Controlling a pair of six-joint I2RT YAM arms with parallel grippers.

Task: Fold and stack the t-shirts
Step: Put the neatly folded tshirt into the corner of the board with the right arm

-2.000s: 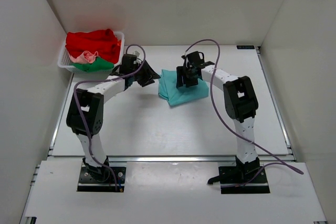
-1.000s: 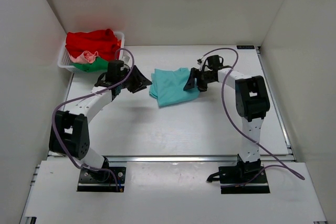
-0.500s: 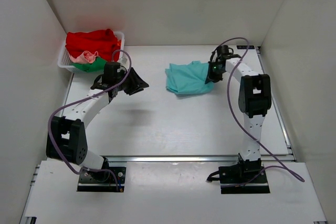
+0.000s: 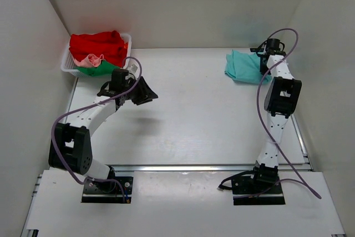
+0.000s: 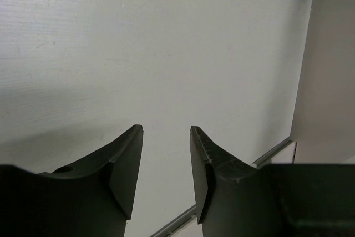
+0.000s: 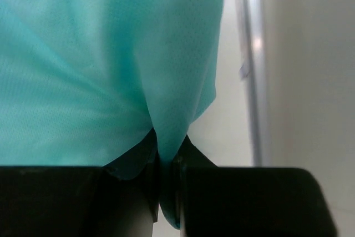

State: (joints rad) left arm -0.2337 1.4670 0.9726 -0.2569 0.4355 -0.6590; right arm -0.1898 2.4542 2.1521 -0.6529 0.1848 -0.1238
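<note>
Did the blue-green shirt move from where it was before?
Yes. The teal t-shirt slid right, from the middle of the table to its far right corner, farther from the white basket, pinched in the right gripper.

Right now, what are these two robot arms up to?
The right claw is shut on a fold of the teal-turquoise cloth t-shirt, bunched near the far right corner of the white table. The left claw hovers open and empty over bare table. Red, pink and green shirts sit heaped in the white lattice basket at far left, not yet folded.
</note>
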